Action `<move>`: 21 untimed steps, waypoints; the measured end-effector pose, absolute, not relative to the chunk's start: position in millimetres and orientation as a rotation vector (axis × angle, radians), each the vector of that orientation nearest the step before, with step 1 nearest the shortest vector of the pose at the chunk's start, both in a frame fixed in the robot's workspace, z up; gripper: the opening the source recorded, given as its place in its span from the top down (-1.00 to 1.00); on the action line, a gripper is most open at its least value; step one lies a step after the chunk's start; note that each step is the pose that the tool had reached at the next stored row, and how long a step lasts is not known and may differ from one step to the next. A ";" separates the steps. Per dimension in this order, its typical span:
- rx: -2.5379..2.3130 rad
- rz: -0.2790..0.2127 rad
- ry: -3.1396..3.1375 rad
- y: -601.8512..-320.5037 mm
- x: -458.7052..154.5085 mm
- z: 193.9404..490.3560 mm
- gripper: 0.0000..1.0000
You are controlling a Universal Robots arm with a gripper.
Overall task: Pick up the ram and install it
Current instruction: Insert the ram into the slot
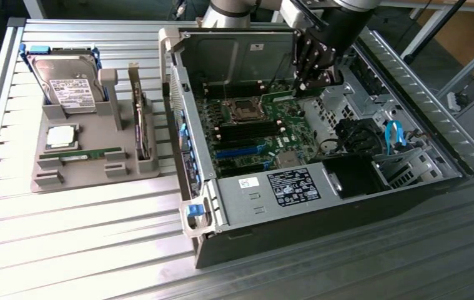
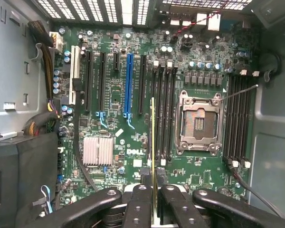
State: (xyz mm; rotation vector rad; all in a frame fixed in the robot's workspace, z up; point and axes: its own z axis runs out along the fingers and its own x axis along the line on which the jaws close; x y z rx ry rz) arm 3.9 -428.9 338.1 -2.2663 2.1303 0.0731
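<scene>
Inside the open computer case (image 1: 245, 206), the gripper (image 2: 152, 183) hangs over the motherboard (image 2: 114, 137) with its fingers (image 2: 141, 199) pinching the ram (image 2: 152, 142). The ram is held edge-on, so it reads as a thin green line. It lies along the bank of black memory slots (image 2: 164, 109), just beside the empty CPU socket (image 2: 199, 123); whether it touches a slot I cannot tell. Room is tight here. The socket's metal frame sits on one side, the expansion slots with the blue slot (image 2: 128, 85) on the other, and the socket's thin metal lever crosses the second slot bank beyond the socket. In the exterior view the gripper (image 1: 316, 78) is at the far end of the case, near the upright case wall. On the exterior view's left, well apart from the case, a gray fixture (image 1: 95, 172) rests on the slatted metal counter (image 1: 70, 250), carrying a hard drive (image 1: 70, 84), a processor (image 1: 62, 137) and a spare memory stick (image 1: 87, 154).
</scene>
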 end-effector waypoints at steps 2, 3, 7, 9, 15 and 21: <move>-2.266 0.073 2.130 -428.9 3.9 336.7 0.74; -2.266 0.073 2.130 -428.9 3.9 335.8 0.74; -2.266 0.073 2.130 -428.9 3.9 331.7 0.74; -2.266 0.073 2.131 -428.9 2.0 329.2 0.74; -2.262 0.073 2.135 -428.7 -1.4 319.2 0.74; -2.261 0.073 2.136 -428.7 -2.6 314.2 0.74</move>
